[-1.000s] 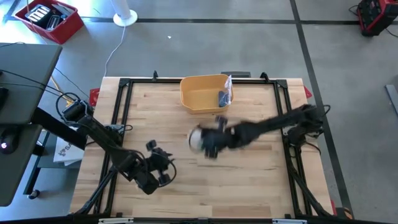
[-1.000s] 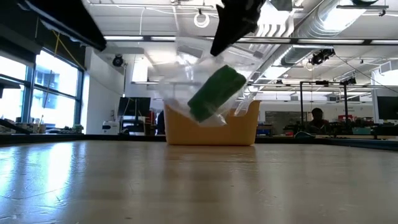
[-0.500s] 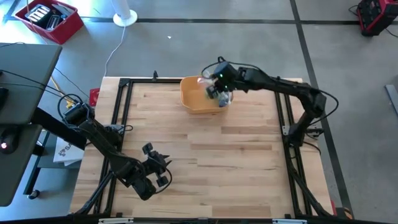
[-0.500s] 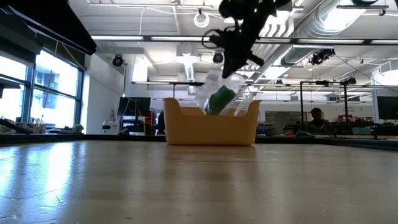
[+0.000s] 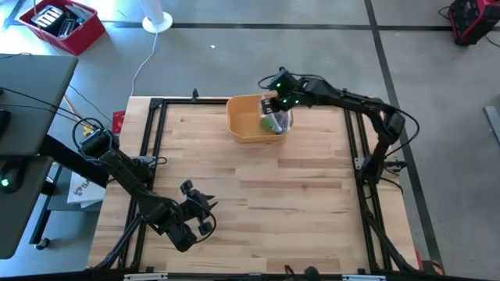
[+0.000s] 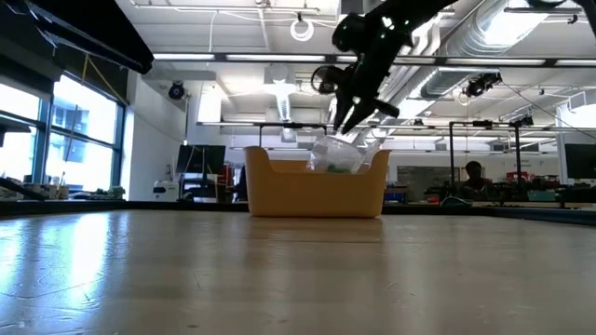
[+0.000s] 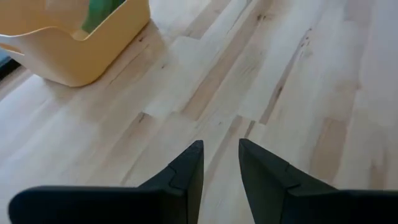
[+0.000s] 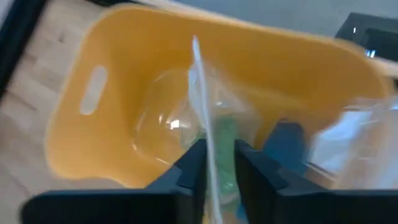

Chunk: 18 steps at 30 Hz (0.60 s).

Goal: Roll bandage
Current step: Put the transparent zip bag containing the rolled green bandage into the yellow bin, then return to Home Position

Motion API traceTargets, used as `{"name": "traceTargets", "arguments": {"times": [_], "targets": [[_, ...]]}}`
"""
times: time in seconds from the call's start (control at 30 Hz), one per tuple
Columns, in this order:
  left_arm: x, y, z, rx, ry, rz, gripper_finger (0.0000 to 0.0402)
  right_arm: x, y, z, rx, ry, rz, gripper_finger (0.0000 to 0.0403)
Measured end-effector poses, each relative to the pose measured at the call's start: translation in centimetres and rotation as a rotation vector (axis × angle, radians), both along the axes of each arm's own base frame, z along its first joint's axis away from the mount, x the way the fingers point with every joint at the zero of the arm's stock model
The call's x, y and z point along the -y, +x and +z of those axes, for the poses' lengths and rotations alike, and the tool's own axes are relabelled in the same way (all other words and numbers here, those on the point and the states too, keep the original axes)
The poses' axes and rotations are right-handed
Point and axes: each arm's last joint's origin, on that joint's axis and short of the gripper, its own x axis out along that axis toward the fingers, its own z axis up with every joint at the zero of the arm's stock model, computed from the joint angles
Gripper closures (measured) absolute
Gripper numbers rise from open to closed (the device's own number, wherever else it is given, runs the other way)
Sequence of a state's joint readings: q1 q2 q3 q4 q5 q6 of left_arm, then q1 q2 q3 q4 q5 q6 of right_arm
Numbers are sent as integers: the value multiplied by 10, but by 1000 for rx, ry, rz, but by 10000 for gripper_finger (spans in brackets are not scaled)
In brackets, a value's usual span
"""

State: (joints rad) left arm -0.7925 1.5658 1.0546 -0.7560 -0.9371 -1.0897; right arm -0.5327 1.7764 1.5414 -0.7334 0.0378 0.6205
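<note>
Where table before, bagged bandage (image 5: 274, 122) now in bin (image 5: 244, 125)

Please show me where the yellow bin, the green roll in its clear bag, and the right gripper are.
yellow bin (image 5: 242, 125): high view, bare floor inside.
green roll (image 5: 271, 122): high view, its middle.
right gripper (image 5: 275, 104): high view, between the fingertips.

Broad bare wooden table (image 5: 297, 195) centre and near side: free passage. Yellow bin (image 5: 244, 125) at far edge, holding clear bagged items (image 5: 275, 122); right gripper (image 5: 276, 101) and arm above it. Left gripper (image 5: 205, 211) low at near-left corner.
</note>
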Motion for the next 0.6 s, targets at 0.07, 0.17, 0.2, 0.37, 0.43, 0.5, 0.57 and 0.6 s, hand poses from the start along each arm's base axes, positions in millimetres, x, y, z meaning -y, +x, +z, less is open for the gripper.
{"name": "traceTargets", "arguments": {"times": [0.07, 0.17, 0.2, 0.37, 0.43, 0.5, 0.57, 0.6], "targets": [[1, 1, 1, 17, -17, 0, 307, 0, -12, 14, 10, -13, -1, 305], [3, 3, 5, 63, -56, 7, 307, -2, -34, 35, -10, -55, 33, 271], [3, 3, 8, 85, -71, 9, 307, -4, -42, 43, -24, -82, 68, 265], [0, -8, 36, 232, -84, 7, 311, -47, -87, 83, -130, -242, 317, 260], [-5, -18, 53, 294, -77, 11, 316, -73, -103, 87, -136, -284, 428, 267], [-12, -30, 70, 340, -66, 0, 322, -100, -123, 89, -81, -314, 546, 275], [-21, -42, 85, 376, -54, -10, 331, -122, -149, 86, 0, -339, 619, 284], [-26, -48, 91, 377, -43, -22, 336, -132, -162, 82, 46, -349, 642, 289]]}}
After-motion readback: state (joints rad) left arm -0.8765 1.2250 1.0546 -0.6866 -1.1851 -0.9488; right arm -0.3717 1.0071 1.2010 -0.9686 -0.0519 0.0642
